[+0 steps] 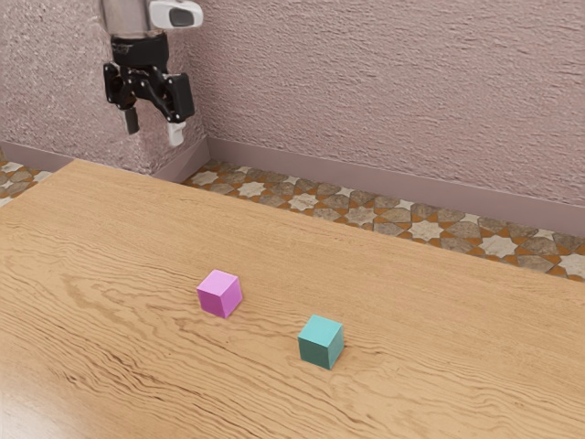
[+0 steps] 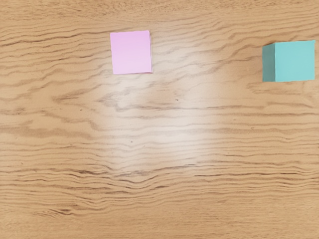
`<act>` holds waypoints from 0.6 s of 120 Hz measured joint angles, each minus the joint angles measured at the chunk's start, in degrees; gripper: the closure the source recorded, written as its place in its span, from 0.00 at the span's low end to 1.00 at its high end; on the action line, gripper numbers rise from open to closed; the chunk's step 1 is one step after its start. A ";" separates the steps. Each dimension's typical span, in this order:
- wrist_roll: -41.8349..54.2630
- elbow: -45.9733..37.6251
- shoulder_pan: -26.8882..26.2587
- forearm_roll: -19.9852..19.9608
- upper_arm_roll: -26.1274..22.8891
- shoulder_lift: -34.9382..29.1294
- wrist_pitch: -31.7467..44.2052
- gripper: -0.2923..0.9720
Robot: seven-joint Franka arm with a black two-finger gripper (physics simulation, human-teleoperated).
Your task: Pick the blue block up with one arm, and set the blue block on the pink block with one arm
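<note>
A: Where is the blue block?

B: The blue block (image 1: 321, 341) stands flat on the bench (image 1: 110, 256), out on the open wood and well in from the far edge. Its colour leans toward teal and its faces are plain.

A: What is next to it?

B: The pink block (image 1: 220, 293) is near it but apart, not touching. It sits toward the exterior view's left and a little closer to the far edge. Its faces are plain as well. The wrist view looks straight down on both blocks, side by side on the grain, with bare wood between them.

A: And the claw?

B: The claw (image 1: 154, 131) hangs high above the bench, up by the far left corner in the exterior view. It is well apart from the blue block, which lies far below it and off toward the exterior view's right. Its two fingers stand spread, so it is released and holds neither block.

A: What lies beyond the bench?

B: Past the far edge there is a patterned tile floor (image 1: 366, 206), and behind that a rough pinkish wall (image 1: 411, 82).
</note>
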 joint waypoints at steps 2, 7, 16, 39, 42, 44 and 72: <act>-0.02 0.00 -0.21 0.00 0.00 0.00 0.68 0.23; -0.08 -0.03 -0.67 0.01 0.00 -0.04 2.16 0.23; -0.15 -0.02 -1.31 0.02 -0.01 -0.01 4.17 0.23; -0.35 1.07 -1.37 0.05 -0.17 -0.24 6.80 0.23; -0.39 3.36 -1.09 0.10 -0.36 -0.38 6.56 0.23; -0.41 5.23 -0.91 0.18 -0.47 -0.46 6.33 0.23; -0.62 14.13 5.47 0.82 -7.41 0.44 4.76 0.23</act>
